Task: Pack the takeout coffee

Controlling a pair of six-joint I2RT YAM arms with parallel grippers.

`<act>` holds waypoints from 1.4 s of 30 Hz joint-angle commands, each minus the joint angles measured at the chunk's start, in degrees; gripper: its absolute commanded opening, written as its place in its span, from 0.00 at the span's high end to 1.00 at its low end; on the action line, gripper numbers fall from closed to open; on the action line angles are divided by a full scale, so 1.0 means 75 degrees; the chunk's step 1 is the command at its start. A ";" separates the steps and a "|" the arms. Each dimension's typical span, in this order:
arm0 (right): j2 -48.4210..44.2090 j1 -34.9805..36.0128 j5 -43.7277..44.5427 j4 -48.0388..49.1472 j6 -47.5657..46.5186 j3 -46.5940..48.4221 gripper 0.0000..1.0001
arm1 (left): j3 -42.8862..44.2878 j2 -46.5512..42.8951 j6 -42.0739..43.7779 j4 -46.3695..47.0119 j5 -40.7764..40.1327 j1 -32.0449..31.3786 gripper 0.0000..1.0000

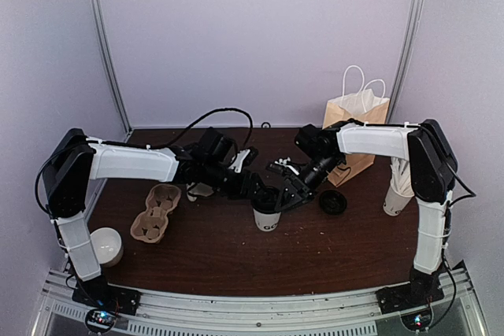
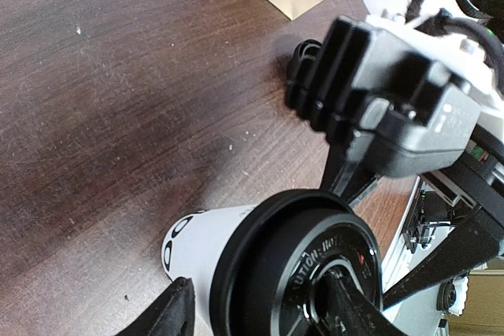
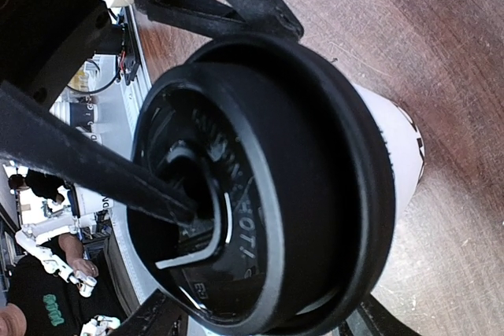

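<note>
Dark wood table (image 1: 228, 261), white cup (image 1: 267, 220), lilac walls (image 1: 260, 37)

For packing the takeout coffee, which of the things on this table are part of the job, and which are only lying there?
Part of the job:
takeout coffee cup
its black lid
brown paper bag
probably the pulp cup carrier

Only lying there:
cream mug
cup of straws
spare black lid
</note>
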 commanded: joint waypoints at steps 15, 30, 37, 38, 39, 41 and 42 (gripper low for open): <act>0.1154 0.0021 0.3768 0.0237 0.1311 0.0032 0.49 | -0.0221 0.0214 0.0174 -0.0633 -0.0269 0.0033 0.40; -0.0501 -0.0257 0.0929 -0.1217 -0.0659 0.1487 0.26 | 0.0881 -0.0881 0.1121 -0.1096 -0.0633 0.0036 0.17; -0.0898 -0.0197 0.2325 -0.1693 -0.1477 0.2033 0.25 | 0.1517 -0.1394 0.2335 -0.2331 -0.1565 0.0033 0.13; -0.1002 -0.0157 0.2492 -0.1669 -0.1655 0.2096 0.24 | 0.1530 -0.1616 0.2579 -0.2480 -0.1922 0.0033 0.12; -0.1146 -0.0108 0.2772 -0.1616 -0.1824 0.2136 0.24 | 0.1490 -0.1860 0.2851 -0.2554 -0.2258 0.0033 0.11; -0.1337 0.0042 0.3140 -0.1461 -0.2147 0.2187 0.23 | 0.1309 -0.2415 0.3281 -0.2538 -0.2988 0.0033 0.07; -0.1409 0.0137 0.3288 -0.1398 -0.2374 0.2203 0.22 | 0.1146 -0.2723 0.3471 -0.2410 -0.3507 0.0033 0.03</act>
